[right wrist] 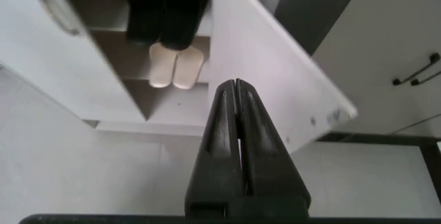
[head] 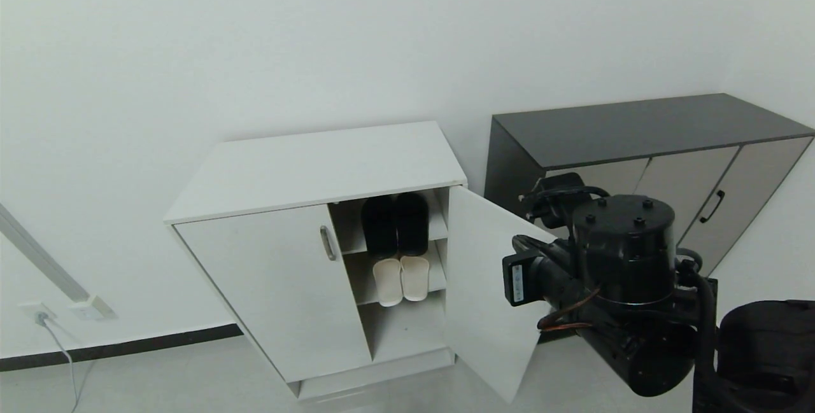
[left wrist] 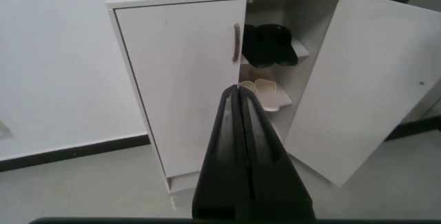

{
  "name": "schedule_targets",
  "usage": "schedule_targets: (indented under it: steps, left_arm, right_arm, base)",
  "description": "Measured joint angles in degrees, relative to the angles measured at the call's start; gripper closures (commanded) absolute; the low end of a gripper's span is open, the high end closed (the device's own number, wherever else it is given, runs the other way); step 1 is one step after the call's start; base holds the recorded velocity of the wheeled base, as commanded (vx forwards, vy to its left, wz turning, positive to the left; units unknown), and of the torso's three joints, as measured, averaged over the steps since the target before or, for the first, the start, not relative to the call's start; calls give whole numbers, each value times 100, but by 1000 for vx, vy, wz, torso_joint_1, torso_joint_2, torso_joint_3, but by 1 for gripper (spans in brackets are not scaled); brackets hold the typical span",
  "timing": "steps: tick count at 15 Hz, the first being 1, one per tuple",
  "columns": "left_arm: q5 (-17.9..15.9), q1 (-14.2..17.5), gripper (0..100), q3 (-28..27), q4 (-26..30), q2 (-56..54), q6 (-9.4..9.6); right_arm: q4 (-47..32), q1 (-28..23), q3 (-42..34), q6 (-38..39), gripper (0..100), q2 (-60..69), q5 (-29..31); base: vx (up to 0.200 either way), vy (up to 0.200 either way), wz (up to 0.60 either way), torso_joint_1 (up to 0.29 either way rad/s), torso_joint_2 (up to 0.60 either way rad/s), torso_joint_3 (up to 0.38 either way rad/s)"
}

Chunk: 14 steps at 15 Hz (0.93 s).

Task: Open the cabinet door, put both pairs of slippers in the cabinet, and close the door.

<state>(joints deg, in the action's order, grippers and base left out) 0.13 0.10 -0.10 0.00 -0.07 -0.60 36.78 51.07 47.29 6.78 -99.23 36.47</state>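
White laminate cabinet (head: 318, 165) with its right-hand door (head: 490, 298) swung wide and its left-hand door (head: 274, 286) shut. We find the black slippers (head: 395, 225) side by side on the upper shelf and the cream slippers (head: 401, 279) on the shelf directly below, both pairs well inside the opening. The left gripper (left wrist: 238, 89) is held off in front of the cabinet, its fingers pressed together on nothing. The right gripper (right wrist: 236, 85) is likewise closed and empty, near the open door but, as far as we can tell, not touching it. We judge the opening and both placements complete. Only the closing remains, and it calls for a push on the door's outer face, where the right arm stands nearest.
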Motion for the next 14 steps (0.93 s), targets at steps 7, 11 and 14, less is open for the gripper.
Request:
schedule_targets:
  steps: [7,11,14]
  left_arm:
    - [2,-5,100,0,0,0,6]
    - [2,0,100,0,0,0,5]
    - [0,-7,100,0,0,0,9]
  right_arm:
    - [-33,-350,191,-82,100,-22,-232]
    - [-600,-1045,908,-108,100,-228,-407]
    - [-968,-1565,1599,-76,100,-485,-711]
  base:
    - [0,0,0,0,0,0]
    - [0,0,0,0,0,0]
    - [0,0,0,0,0,0]
